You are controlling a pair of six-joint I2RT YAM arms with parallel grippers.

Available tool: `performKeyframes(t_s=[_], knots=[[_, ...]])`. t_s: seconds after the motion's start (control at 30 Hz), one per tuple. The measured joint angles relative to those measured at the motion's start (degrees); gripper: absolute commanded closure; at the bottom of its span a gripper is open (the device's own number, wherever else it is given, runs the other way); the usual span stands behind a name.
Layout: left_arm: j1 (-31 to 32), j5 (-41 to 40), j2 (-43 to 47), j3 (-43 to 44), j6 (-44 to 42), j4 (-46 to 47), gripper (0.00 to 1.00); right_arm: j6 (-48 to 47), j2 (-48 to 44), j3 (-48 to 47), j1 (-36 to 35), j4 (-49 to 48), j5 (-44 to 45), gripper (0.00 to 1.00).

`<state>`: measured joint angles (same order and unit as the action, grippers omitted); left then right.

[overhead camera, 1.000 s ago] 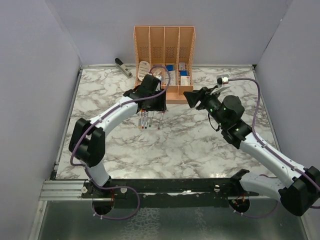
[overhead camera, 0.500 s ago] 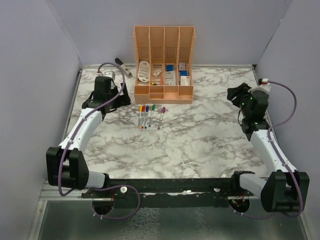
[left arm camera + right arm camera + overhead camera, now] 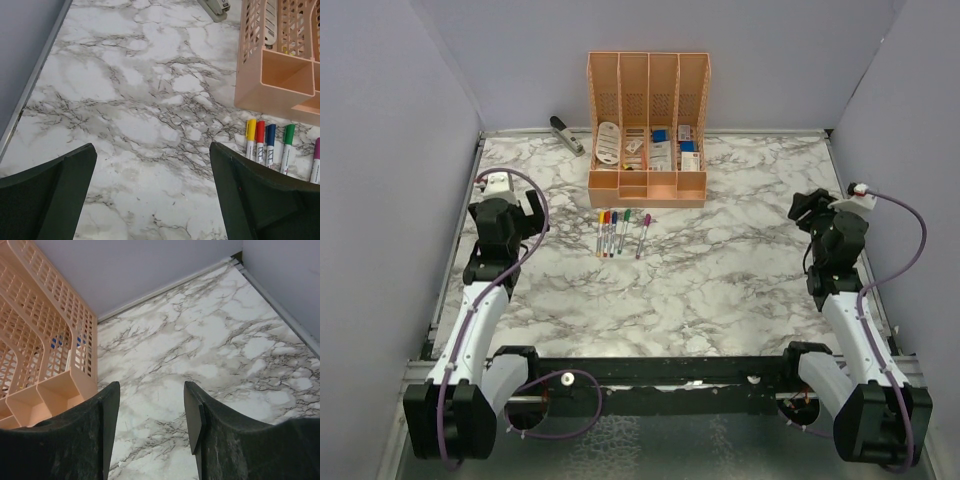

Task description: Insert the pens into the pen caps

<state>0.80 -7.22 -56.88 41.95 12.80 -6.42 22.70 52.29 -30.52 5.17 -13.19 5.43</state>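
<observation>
left gripper [image 3: 152,165]: spread wide, empty | right gripper [image 3: 150,395]: jaws apart, empty | pens [image 3: 618,232]: five in a row, caps [image 3: 260,133] on, just before orange organiser [image 3: 647,188]

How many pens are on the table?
5. They lie side by side on the table, just before the orange organiser: yellow pen, red pen, blue pen, green pen, then purple pen a bit apart to the right. None looks hidden.

Pale lavender walls [image 3: 400,150] enclose a white marble-patterned table [image 3: 720,280].
</observation>
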Motion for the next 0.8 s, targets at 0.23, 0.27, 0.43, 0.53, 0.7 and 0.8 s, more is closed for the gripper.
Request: performKeyframes(t_s=[0.23, 0.27, 0.43, 0.53, 0.7, 0.8], knots=[[0.0, -1.66, 7.37, -6.27, -1.29, 6.88, 0.01, -0.98, -0.98, 0.61, 0.0, -0.59, 1.86, 0.46], [0.0, -1.9, 7.45, -5.95, -1.44, 7.3, 0.01, -0.96, -0.81, 0.61, 0.0, -0.61, 1.88, 0.46], [-0.04, -3.8, 4.24, -3.23, -1.36, 7.19, 0.01, -0.92, 0.72, 0.61, 0.0, -0.55, 1.86, 0.46], [-0.04, -4.0, 2.12, -2.86, -1.14, 6.97, 0.01, -0.83, 1.57, 0.61, 0.0, -0.5, 1.84, 0.46], [-0.04, -3.98, 0.83, -2.99, -0.96, 6.36, 0.01, -0.7, 2.14, 0.61, 0.0, -0.5, 1.86, 0.46], [-0.04, -3.98, 0.7, -2.99, -1.01, 6.36, 0.01, -0.7, 2.56, 0.61, 0.0, -0.5, 1.88, 0.46]])
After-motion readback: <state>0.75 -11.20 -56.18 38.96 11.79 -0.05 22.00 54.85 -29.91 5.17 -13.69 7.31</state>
